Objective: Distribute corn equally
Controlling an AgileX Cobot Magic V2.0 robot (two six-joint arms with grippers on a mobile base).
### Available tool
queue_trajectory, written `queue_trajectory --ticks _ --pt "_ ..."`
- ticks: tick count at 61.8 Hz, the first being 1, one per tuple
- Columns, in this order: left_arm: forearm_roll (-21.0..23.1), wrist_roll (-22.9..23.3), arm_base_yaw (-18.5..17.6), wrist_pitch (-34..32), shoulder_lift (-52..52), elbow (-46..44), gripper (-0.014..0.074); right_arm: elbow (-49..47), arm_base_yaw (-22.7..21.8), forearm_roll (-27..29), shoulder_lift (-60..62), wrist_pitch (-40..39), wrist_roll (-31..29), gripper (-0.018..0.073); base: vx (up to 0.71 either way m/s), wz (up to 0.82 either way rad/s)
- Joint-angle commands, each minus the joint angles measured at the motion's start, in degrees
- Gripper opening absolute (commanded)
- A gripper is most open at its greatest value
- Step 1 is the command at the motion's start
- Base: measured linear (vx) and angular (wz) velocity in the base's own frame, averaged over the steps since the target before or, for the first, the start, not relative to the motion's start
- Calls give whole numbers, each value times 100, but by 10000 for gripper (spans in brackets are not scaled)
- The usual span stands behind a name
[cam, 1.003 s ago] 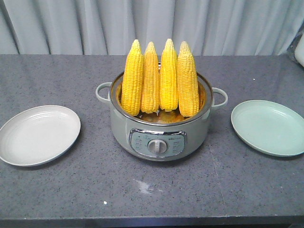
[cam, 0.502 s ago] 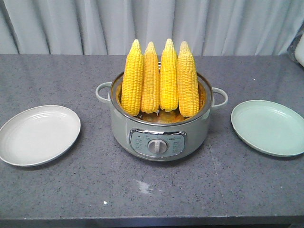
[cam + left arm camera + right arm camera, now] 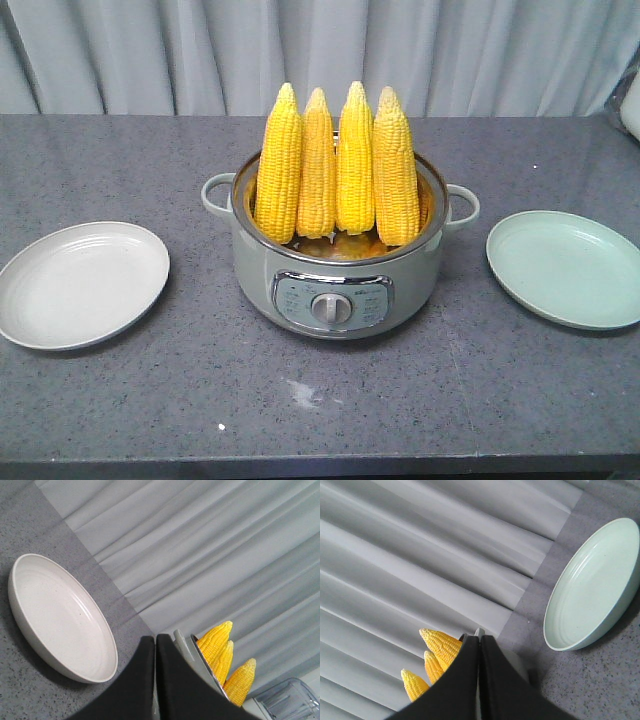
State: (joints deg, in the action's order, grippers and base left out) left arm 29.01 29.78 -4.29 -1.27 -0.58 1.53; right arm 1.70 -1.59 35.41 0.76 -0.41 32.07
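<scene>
We see four bright yellow corn cobs point(image 3: 336, 170) upright in the grey-green electric pot point(image 3: 255, 268); the left claw point(image 3: 154, 641) and right claw point(image 3: 479, 640) are each pressed together.

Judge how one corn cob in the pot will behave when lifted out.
The corn looks stiff, so it should lift without bending. Its tapered, bumpy surface may slip if pinched near the tip. The cobs stand packed together in the pot; pulling one could tip neighbours, and it might roll on the white plate.
</scene>
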Motion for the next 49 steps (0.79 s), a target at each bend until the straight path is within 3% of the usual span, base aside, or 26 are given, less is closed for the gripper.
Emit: queue_trajectory --ticks 1,14,23,30,37,49 --pt "41 79 10 -492 -90 -34 -7 37 -32 -32 37 -354 -69 -4 0 0" --pt "40 402 10 -1317 -90 -153 -7 -432 -6 -362 37 -219 -278 -4 0 0" --pt "-121 312 10 -1213 -90 -673 -7 -1180 -6 -671 30 416 -845 -4 0 0" --pt "-839 312 10 -1017 -85 -1127 -7 -1891 -6 -768 -158 1120 -1579 -4 0 0" --pt "-1881 312 10 -716 -73 -1682 -7 -2540 -6 -768 -591 1882 -2583 -4 0 0" --pt "-2705 312 10 -225 459 -2454 -7 -3517 -6 -744 -1599 2822 -4032 -3 0 0"
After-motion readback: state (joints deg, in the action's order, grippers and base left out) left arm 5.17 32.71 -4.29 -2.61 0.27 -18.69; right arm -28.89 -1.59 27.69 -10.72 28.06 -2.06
